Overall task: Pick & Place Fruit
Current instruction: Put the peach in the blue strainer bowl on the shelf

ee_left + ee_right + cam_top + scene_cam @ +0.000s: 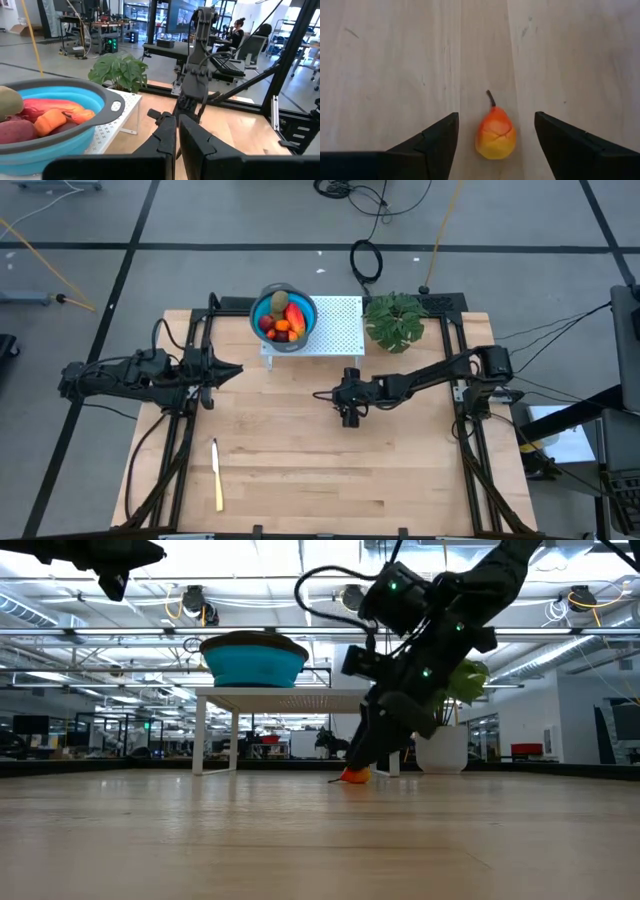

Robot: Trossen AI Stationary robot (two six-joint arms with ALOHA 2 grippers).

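the right gripper (495,137) hangs low over the middle of the wooden tabletop (300,470), its two dark fingers (432,142) spread wide with a small orange-and-yellow pear-shaped fruit (495,134) lying loose on the wood between them, touched by neither finger, its short stem pointing away from the wrist. seen level across the tabletop, the same fruit (354,776) sits on the surface right under the lowered arm. the right arm reaches in from its mount at the tabletop's right edge, the gripper (349,418) slanting downward.

the rest of the fruit is in a blue bowl (262,312) with a grey rim, which stands on a white perforated stand (338,326) at the far edge of the tabletop. in the bowl (75,135) lie a large oblong red-orange piece (47,106), a small orange piece (50,121), a dark red piece (15,131) and an olive-brown one (279,302) on top.

a leafy green plant (396,319) in a white pot stands just beside the stand, to its right. a slim cream-yellow knife (216,474) lies on the near left part of the tabletop, well apart from the fruit.

the left gripper (232,370) waits raised at the tabletop's left side, fingers pressed together and holding nothing, pointing across the tabletop toward the right arm. a person sits at a desk in the room behind.
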